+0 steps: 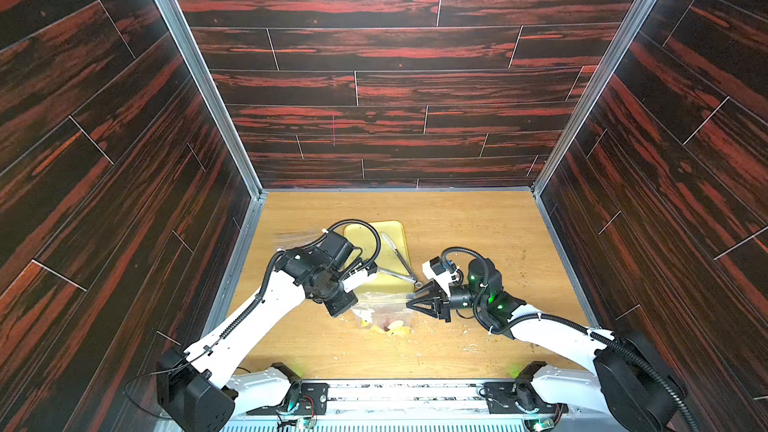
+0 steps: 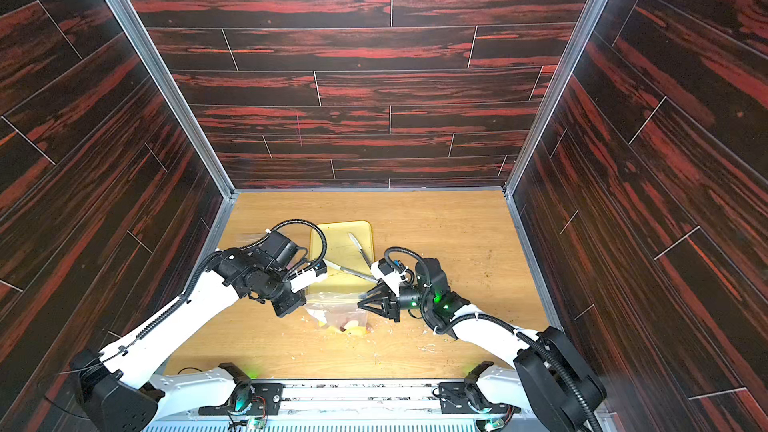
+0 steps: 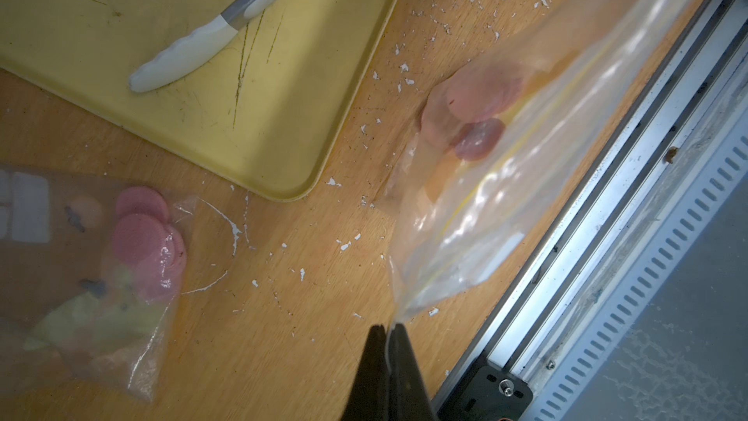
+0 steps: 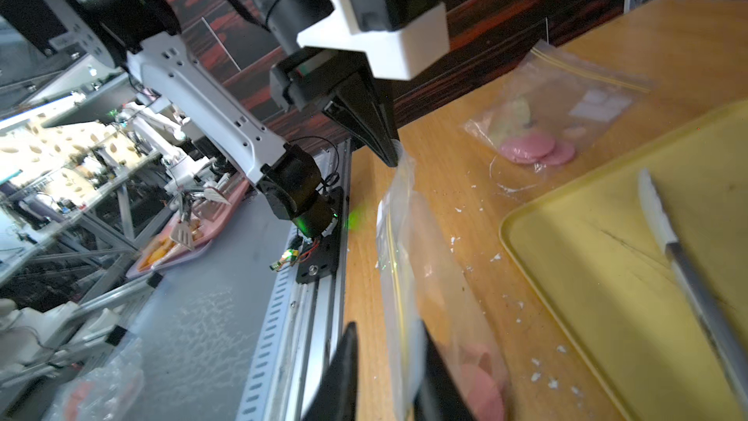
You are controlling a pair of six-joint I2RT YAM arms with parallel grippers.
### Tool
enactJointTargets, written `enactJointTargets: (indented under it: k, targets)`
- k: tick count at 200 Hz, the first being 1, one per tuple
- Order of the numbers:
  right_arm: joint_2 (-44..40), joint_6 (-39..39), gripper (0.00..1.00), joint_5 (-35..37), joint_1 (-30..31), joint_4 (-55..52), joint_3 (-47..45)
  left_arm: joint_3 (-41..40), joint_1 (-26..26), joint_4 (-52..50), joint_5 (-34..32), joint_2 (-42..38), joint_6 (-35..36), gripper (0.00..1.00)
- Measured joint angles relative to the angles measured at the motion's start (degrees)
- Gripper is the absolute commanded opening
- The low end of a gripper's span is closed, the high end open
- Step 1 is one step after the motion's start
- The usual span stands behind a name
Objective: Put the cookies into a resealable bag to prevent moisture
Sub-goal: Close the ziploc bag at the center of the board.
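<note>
A clear resealable bag with a yellow zip line hangs between my two arms just above the wooden table, in front of the yellow tray. Pink round cookies lie in its bottom, and they also show in a top view as cookies. My left gripper is shut on one top corner of the bag. My right gripper straddles the bag's top edge at the other end. Its jaws stand apart, the plastic lies against one finger, and the picture is blurred there.
A yellow tray behind the bag holds metal tongs with white tips. A second clear bag with pink discs lies flat at the far left of the table. White crumbs dot the wood. The metal rail runs along the table's front edge.
</note>
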Motion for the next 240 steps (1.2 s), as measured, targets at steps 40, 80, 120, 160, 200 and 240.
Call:
enactJointTargets:
  k: [40, 80, 120, 160, 200, 240]
  targets:
    - [0.0, -0.3, 0.17, -0.8, 0.0, -1.2, 0.2, 0.0, 0.2, 0.0, -0.2, -0.3, -0.2, 0.0]
    - [0.0, -1.4, 0.16, -0.8, 0.0, -4.1, 0.4, -0.2, 0.3, -0.1, -0.3, -0.7, -0.6, 0.0]
    - [0.0, -1.4, 0.04, -1.0, 0.0, -4.8, 0.7, -0.3, 0.4, -0.1, -0.3, -0.9, -0.8, 0.01]
    - [0.0, -1.2, 0.0, -1.1, 0.0, -4.8, 0.8, -0.4, 0.4, 0.1, -0.1, -1.0, -0.5, 0.34]
    - [0.8, -1.4, 0.0, -1.0, -0.2, -5.0, 1.5, -0.2, 0.4, 2.3, 2.4, -2.9, -0.5, 0.52]
    - [1.0, -1.5, 0.0, -1.0, -0.4, -4.9, 1.7, -0.7, 0.3, 14.1, 11.6, -6.9, -2.8, 0.58]
